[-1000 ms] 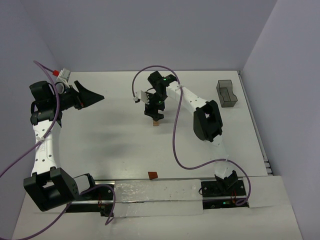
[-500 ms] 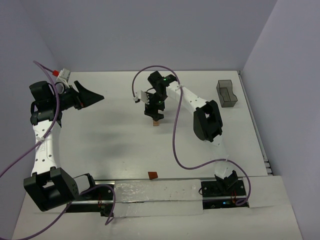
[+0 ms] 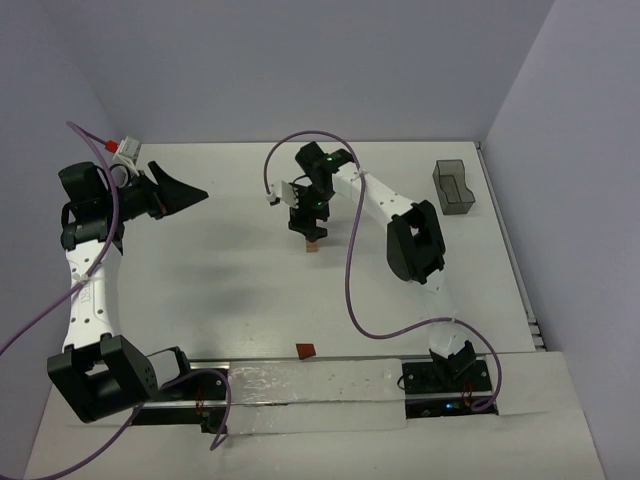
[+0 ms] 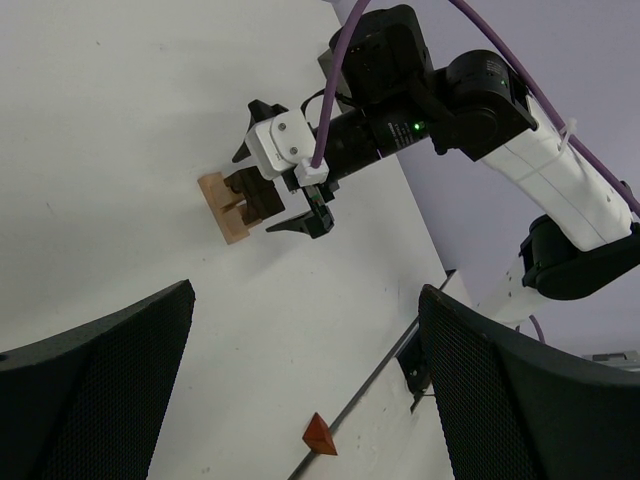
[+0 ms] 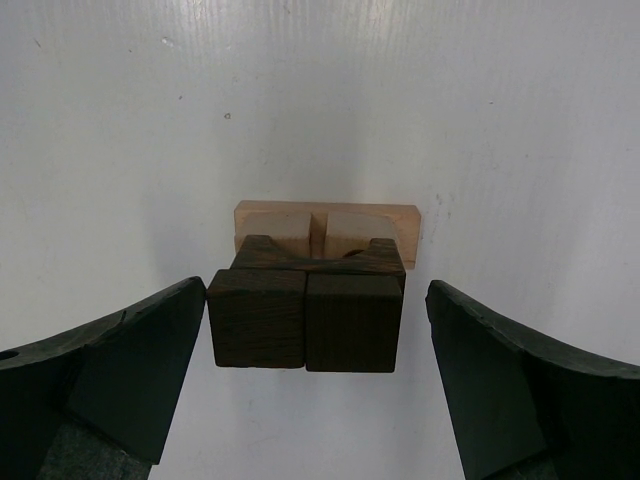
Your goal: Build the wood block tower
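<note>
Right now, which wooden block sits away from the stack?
The reddish-brown block at the table's near edge; the others form the wood block tower under the right gripper.

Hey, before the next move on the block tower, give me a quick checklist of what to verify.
1. right gripper open, clear of blocks: ok, gaps show on both sides of the top dark blocks.
2. wood block tower upright: ok, dark blocks rest on the light tan pair.
3. left gripper open and empty: ok, well away from the tower.
4. Next piece located: ok, a reddish block lies alone near the front edge of the table.
5. Layers squarely aligned: cannot tell.
</note>
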`<state>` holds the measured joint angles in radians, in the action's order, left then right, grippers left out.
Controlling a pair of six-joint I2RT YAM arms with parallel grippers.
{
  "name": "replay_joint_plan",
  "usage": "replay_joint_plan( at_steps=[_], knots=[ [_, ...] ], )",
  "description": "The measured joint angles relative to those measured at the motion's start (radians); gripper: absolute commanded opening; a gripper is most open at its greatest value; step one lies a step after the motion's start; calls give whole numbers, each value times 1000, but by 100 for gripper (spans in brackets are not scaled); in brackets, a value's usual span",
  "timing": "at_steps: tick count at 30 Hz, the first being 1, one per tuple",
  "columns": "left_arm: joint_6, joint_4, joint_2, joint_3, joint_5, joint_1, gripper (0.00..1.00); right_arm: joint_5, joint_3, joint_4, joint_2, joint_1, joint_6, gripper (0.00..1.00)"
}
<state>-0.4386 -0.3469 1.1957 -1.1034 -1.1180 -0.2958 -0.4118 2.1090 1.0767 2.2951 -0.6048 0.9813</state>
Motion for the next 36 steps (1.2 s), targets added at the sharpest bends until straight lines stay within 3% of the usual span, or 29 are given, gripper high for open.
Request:
replay_joint_plan(
  at_steps=[36],
  knots=[
    [-4, 8, 0, 9, -6, 0, 99, 20, 0, -34, 0, 0, 0, 100]
  ],
)
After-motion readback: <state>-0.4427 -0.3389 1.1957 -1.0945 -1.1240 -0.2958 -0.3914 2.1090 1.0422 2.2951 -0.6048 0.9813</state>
